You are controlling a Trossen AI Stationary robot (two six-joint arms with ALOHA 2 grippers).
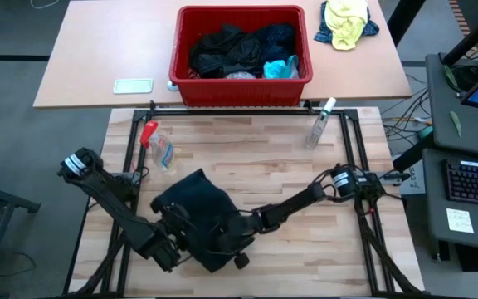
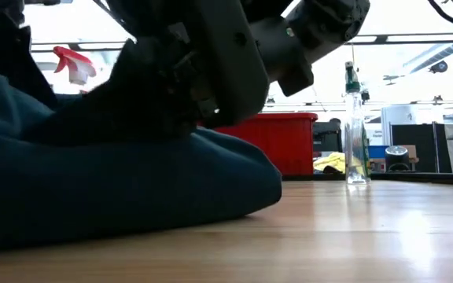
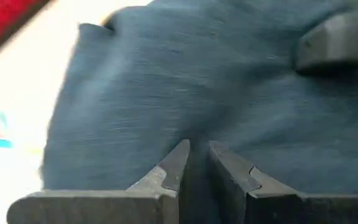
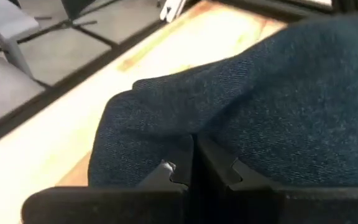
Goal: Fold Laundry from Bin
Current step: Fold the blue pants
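High view, dark garment [image 1: 196, 199] (crumpled), long axis diagonal, near-right to far-left

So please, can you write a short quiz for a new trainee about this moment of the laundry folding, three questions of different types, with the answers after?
1. True or false: the dark navy garment lies inside the red bin.
2. What does the right gripper pinch? A) a spray bottle B) a fold of the navy garment C) nothing
3. Fill in: the clear bottle with the white cap stands on the wooden table on the ___ arm's side.

Key
1. False: it lies on the table, in front of the bin.
2. B: the jaws are shut on the cloth. The left gripper grips the same garment.
3. right
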